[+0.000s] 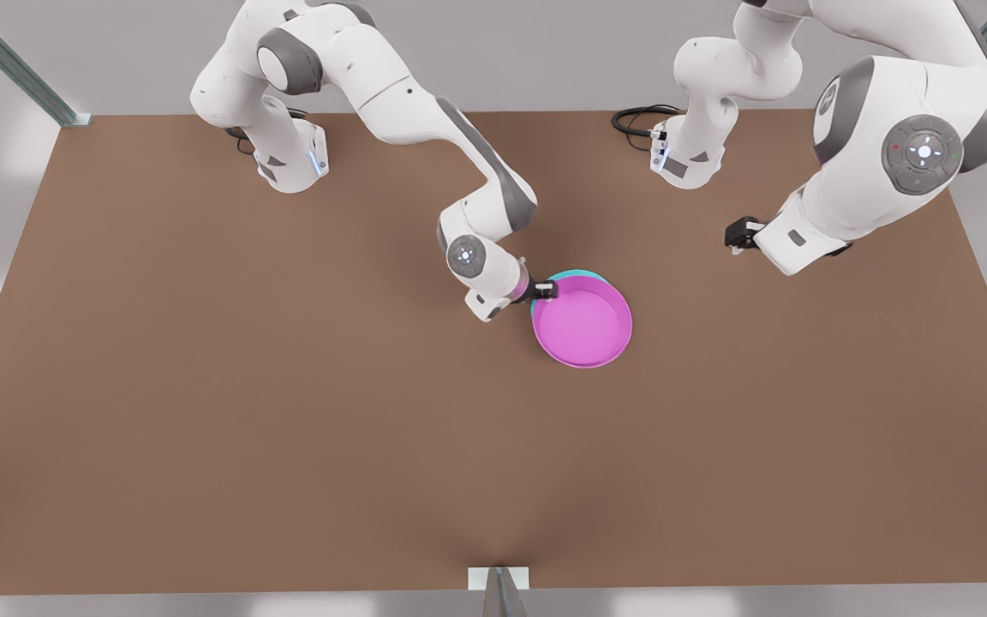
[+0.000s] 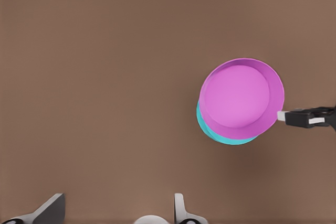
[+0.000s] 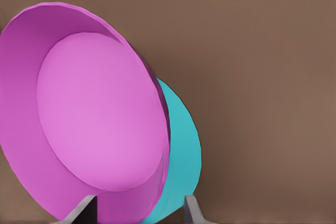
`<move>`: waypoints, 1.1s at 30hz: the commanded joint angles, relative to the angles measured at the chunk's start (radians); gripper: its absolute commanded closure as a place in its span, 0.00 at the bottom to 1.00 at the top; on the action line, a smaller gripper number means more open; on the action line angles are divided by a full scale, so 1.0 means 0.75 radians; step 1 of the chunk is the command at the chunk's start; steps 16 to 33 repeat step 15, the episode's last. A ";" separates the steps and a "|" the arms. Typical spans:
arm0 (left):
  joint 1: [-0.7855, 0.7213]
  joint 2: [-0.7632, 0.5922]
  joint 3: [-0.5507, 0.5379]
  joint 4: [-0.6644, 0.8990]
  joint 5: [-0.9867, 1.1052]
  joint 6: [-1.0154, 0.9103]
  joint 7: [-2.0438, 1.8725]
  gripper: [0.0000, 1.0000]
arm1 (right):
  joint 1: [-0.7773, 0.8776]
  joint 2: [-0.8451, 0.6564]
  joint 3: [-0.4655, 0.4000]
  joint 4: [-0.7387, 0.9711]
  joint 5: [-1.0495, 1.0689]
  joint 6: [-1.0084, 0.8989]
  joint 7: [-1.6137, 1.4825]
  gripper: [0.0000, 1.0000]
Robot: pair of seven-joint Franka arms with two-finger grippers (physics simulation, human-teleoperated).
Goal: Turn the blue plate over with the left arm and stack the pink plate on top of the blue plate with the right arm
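Observation:
The pink plate [image 1: 583, 324] rests open side up on the blue plate [image 1: 577, 274], shifted a little so a turquoise crescent shows at one edge. The right wrist view has both close up, the pink plate [image 3: 100, 114] over the blue plate [image 3: 185, 150]. My right gripper [image 1: 546, 290] is low at the pink rim on the front view's left; its fingers [image 3: 191, 211] stand apart either side of the rim, open. My left gripper [image 1: 735, 235] hangs raised at the front view's right, open [image 2: 115, 214], looking down on the pink plate [image 2: 239, 94], the blue plate [image 2: 218, 134] and the right gripper [image 2: 286, 115].
The brown table [image 1: 245, 411] spreads wide around the stack. The arm bases [image 1: 288, 163] and black cables [image 1: 635, 120] sit at the far edge. A metal post [image 1: 499, 591] stands at the near edge.

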 commanded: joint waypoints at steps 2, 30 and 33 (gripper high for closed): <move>-0.002 0.000 0.002 0.000 -0.001 0.000 0.000 0.00 | 0.000 -0.004 -0.001 0.000 0.000 -0.012 0.000 0.00; -0.012 0.002 0.000 0.012 -0.003 -0.004 0.002 0.00 | -0.603 -0.843 -0.547 -0.383 -1.192 -0.616 -0.853 0.00; -0.012 0.002 0.000 0.012 -0.003 -0.004 0.002 0.00 | -0.603 -0.843 -0.547 -0.383 -1.192 -0.616 -0.853 0.00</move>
